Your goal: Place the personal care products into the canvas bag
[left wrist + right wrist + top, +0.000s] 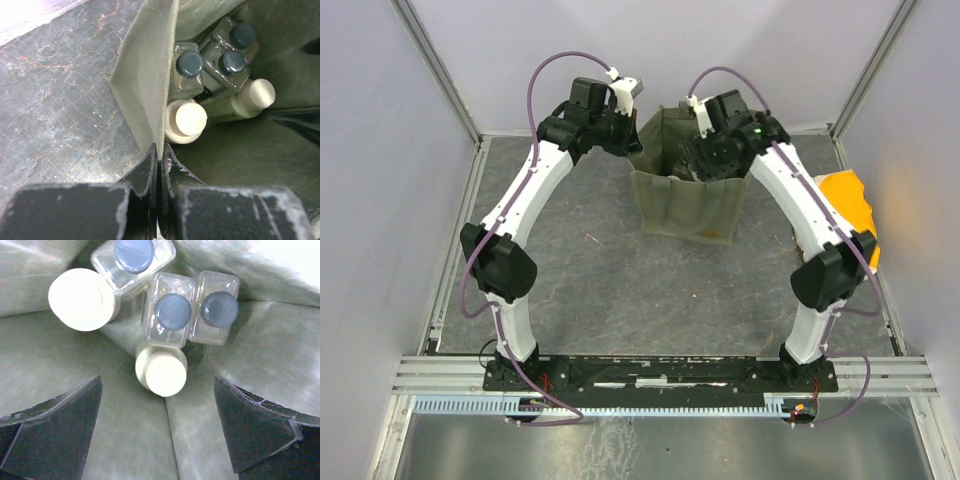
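The olive canvas bag (685,205) stands at the back middle of the table. My left gripper (638,150) is shut on its left rim (161,100), holding the mouth open; the jaws (161,155) pinch the fabric edge. My right gripper (705,160) is open and empty inside the bag, above the bottles (159,410). All five bottles lie together inside: three clear ones with dark caps (172,312) (219,309) (133,252), the cream one (80,299) and the olive-green one (161,372). They also show in the left wrist view (190,64).
An orange and cream soft packet (850,205) lies at the table's right edge, beside the right arm. Grey walls and metal rails (450,250) enclose the dark stone table (590,290).
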`<action>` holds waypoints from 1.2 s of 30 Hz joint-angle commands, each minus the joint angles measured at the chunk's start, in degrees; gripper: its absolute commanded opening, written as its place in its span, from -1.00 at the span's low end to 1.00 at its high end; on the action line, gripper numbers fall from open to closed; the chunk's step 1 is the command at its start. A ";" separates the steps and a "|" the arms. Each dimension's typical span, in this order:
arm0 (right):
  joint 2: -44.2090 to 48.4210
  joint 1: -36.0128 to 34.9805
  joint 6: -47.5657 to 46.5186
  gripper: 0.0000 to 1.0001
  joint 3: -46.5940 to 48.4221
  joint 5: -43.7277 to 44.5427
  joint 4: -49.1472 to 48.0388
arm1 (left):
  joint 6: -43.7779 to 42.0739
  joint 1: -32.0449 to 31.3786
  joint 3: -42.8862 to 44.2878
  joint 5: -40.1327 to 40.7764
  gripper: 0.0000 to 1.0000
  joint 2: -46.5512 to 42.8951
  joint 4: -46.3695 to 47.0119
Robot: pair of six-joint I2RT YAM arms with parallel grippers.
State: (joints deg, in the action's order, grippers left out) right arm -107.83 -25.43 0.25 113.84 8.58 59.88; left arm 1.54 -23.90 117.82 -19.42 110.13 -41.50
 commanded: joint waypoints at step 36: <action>39.49 0.15 1.38 0.99 -29.82 19.40 -23.66 | 4.49 4.04 -24.27 28.53 0.92 -29.39 7.75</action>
State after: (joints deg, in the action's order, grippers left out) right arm -69.23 -25.43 0.27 83.77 23.79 36.91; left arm 2.74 -19.73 96.51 2.20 84.58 -35.40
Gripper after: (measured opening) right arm 0.997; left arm 0.958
